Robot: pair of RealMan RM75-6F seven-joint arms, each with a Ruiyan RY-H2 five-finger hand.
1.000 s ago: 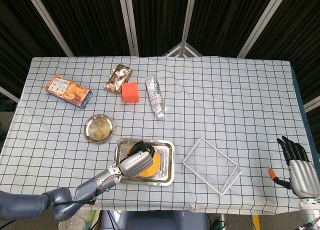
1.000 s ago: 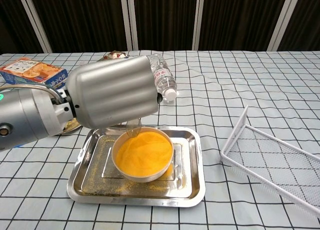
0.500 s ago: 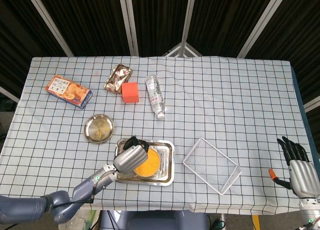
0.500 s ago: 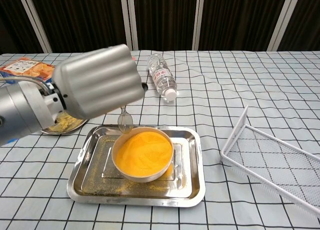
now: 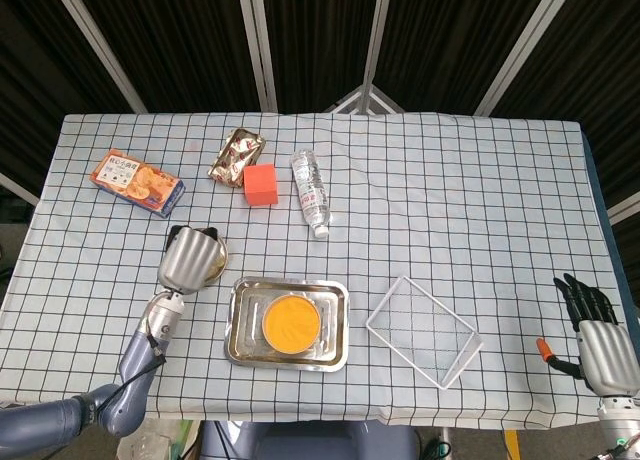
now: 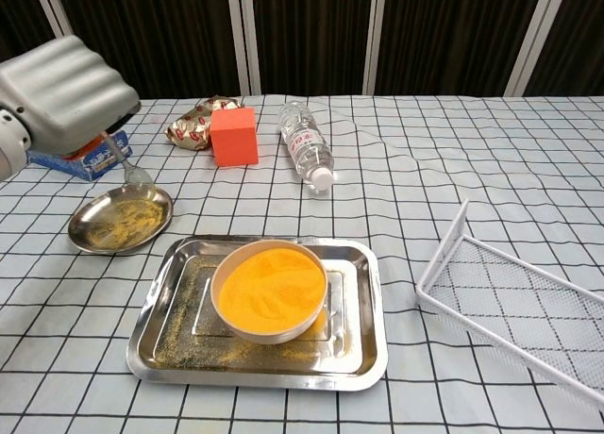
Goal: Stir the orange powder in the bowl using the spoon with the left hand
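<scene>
Closest in, bowl (image 6: pixel 270 291) of orange powder (image 6: pixel 271 282) sitting in the metal tray (image 6: pixel 359 344). Off to one side, right hand (image 5: pixel 598 338) low by the table edge, fingers apart (holding nothing). Farther back, left hand (image 6: pixel 62 92) gripping the spoon (image 6: pixel 125 165), tip over the small plate (image 6: pixel 117 222).

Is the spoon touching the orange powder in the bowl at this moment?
Apart. The chest view shows the spoon, held by the left hand, over the small round dish, well left of the bowl.
</scene>
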